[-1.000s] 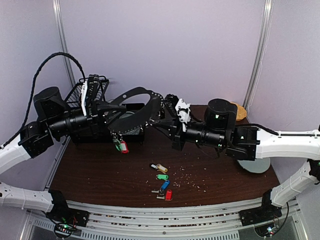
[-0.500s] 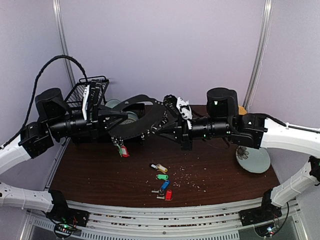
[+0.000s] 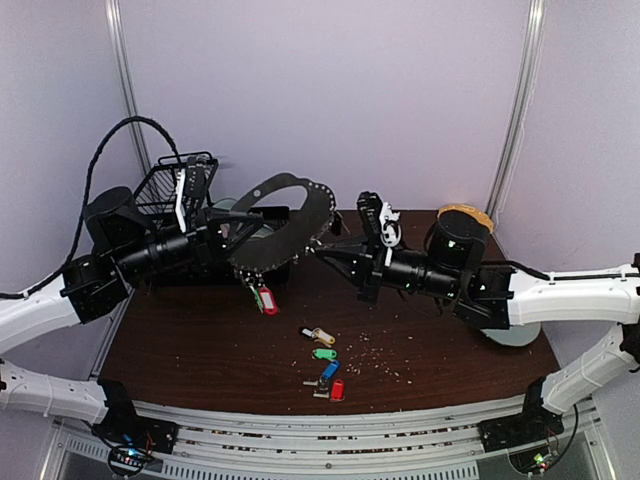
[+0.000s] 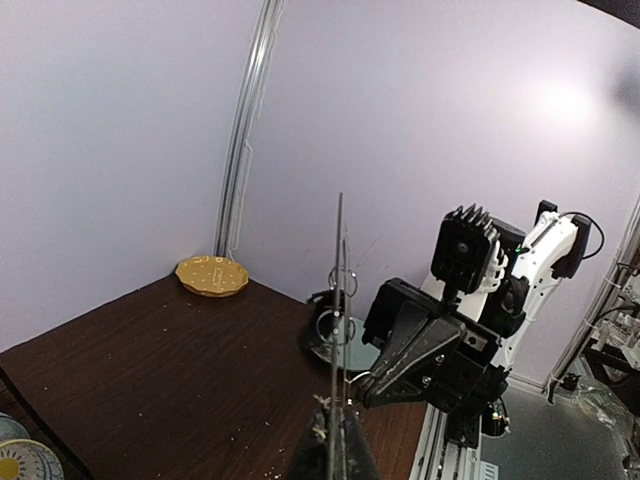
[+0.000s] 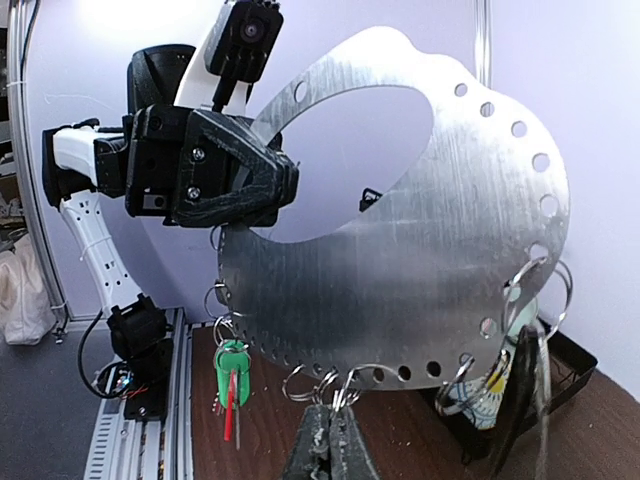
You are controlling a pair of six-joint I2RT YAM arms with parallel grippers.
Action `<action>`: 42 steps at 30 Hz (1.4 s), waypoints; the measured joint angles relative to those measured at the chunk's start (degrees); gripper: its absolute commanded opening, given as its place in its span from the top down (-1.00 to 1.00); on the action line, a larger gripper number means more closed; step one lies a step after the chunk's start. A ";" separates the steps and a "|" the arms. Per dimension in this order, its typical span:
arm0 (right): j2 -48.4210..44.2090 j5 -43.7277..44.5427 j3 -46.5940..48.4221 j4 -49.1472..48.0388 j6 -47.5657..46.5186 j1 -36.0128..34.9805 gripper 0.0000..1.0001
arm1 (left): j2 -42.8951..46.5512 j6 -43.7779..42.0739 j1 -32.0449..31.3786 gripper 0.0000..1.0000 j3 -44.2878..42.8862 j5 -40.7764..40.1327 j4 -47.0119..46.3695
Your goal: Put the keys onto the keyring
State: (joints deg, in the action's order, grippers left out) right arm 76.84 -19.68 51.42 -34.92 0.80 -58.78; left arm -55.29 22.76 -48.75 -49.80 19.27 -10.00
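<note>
Nowhere legible writing; left claw (image 3: 222, 232) and right claw (image 3: 318, 247) both clench keyring (image 3: 290, 225).

Pale lilac walls (image 3: 330, 90) enclose a dark wooden table (image 3: 200, 345).

A dark brown wooden bench (image 3: 200, 345) carries everything, its top scattered with pale crumbs (image 3: 385, 362) toward the middle and right. Near the front centre lie four loose keys in a short row: one with a yellow-orange tag (image 3: 320, 335), one with a green tag (image 3: 323, 353), one with a blue tag (image 3: 328, 371) and one with a red tag (image 3: 337, 390), the last two close together. A black wire rack (image 3: 170, 190) stands at the back left corner. A yellow plate (image 3: 466, 214) sits at the back right corner, and a pale patterned plate (image 3: 515, 335) rests near the right edge, partly hidden by an arm.
</note>
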 measured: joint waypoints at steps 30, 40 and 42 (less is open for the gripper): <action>7.43 -2.05 -1.86 -33.94 -15.74 1.18 1.00 | -1.57 7.76 4.00 0.98 -0.20 7.54 -12.59; 6.88 -4.35 -0.24 -31.67 -17.14 1.44 1.00 | -4.39 8.09 5.20 0.49 0.17 10.32 -8.52; 6.80 -5.14 -0.24 -30.21 -17.14 1.33 1.00 | -4.42 7.69 5.18 0.36 0.55 11.19 -7.89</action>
State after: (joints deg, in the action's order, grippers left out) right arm 83.64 -24.82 51.18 -65.12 -16.34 -57.45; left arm -59.70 30.46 -43.57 -49.25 30.46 -17.89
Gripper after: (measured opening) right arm 0.016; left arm 0.243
